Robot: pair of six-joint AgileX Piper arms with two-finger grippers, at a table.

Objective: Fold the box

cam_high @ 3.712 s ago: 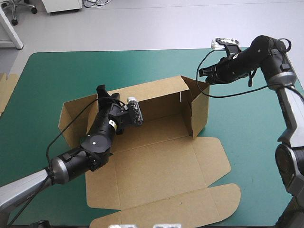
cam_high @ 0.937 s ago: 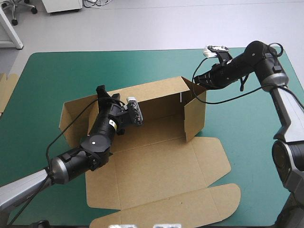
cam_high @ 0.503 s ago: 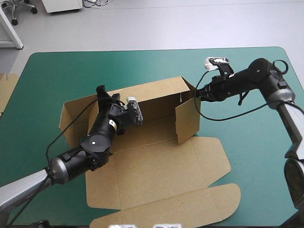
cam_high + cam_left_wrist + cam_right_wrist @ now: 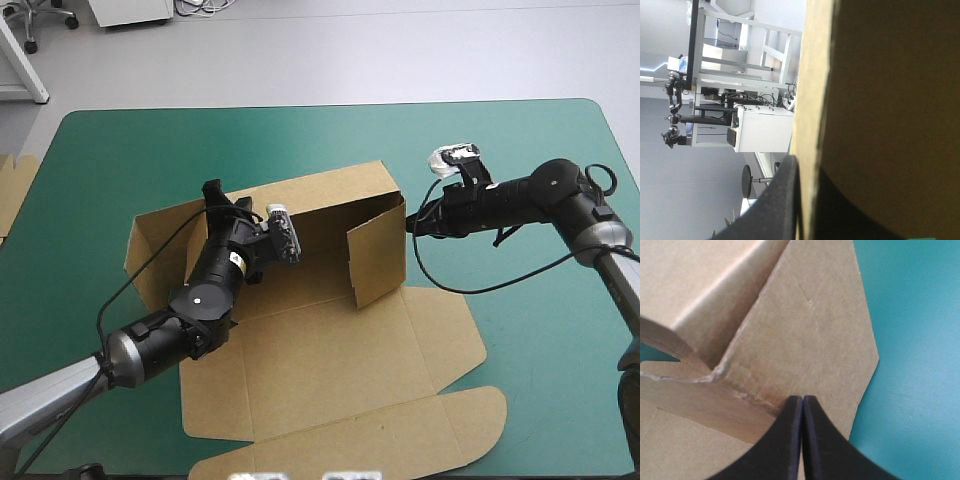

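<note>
one brown box (image 4: 330,350) lies on one table (image 4: 130,140) with a teal-green cover. two grippers are at the box: the left gripper (image 4: 212,189) at its far wall, the right gripper (image 4: 410,224) at its right end flap. each has two black fingers (image 4: 790,440). one edge of more board (image 4: 12,190) shows well left of the box.

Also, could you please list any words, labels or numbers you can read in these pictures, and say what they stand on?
None can be read: the box is plain brown board in every view, with no print or label, and the teal-green cover bears no writing.
</note>
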